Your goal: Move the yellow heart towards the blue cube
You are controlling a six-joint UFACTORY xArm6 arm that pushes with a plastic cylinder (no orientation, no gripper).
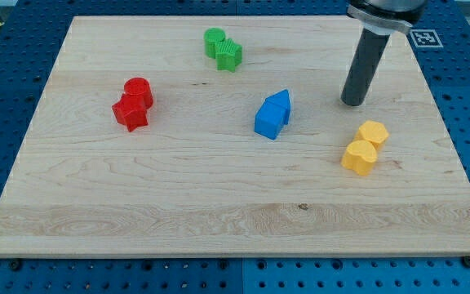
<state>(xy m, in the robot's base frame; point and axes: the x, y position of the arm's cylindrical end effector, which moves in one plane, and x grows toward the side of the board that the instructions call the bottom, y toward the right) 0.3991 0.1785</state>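
Note:
Two yellow blocks touch at the view's right. The lower one [359,157] looks like the yellow heart, and the upper one [373,132] looks six-sided. Two blue blocks touch near the board's middle. The lower-left one [268,121] looks like the blue cube, and the other blue block [279,102] has a pointed top. My tip [352,103] rests on the board above the yellow pair and slightly to their left, apart from them. It is well to the right of the blue blocks.
A red cylinder [138,89] and a red star [130,113] touch at the view's left. Two green blocks [215,41] [229,55] touch near the top middle. The wooden board [178,204] lies on a blue perforated table.

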